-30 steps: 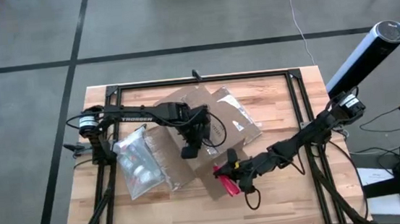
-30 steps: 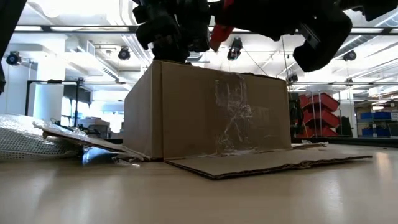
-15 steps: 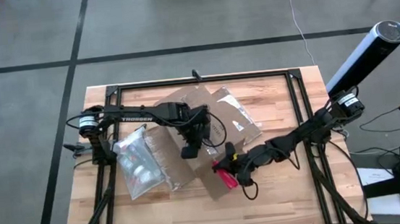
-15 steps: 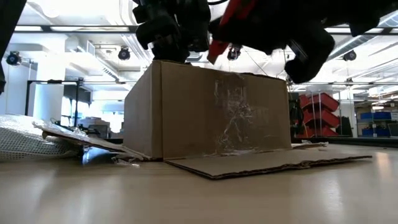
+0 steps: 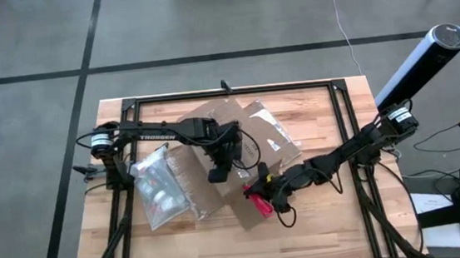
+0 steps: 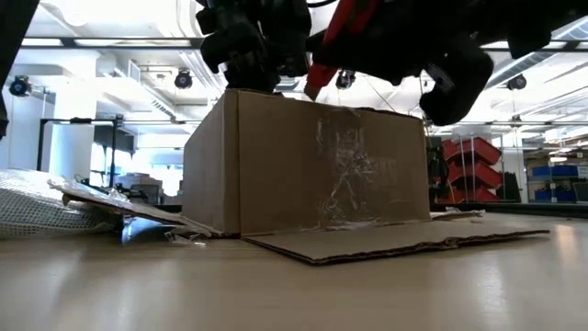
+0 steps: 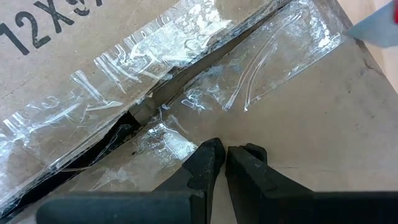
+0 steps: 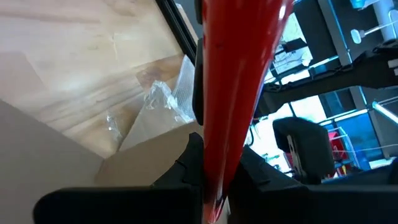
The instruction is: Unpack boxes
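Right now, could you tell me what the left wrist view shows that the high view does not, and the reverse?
Only the left wrist view shows the torn tape over the box's split seam, with the left fingers shut just above it. Only the high view shows the pouch left of the box and the right gripper holding the red knife. Both show the box.

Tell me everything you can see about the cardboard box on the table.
The cardboard box is brown corrugated board, standing in the middle of the table with flaps splayed flat around its base. Crinkled clear tape runs along its top seam, which is split open into a dark gap. Large black printing marks the top. The left gripper, jaws shut, presses on the taped top. The right gripper holds a red utility knife by the box's near right edge. A translucent pouch lies beside it.
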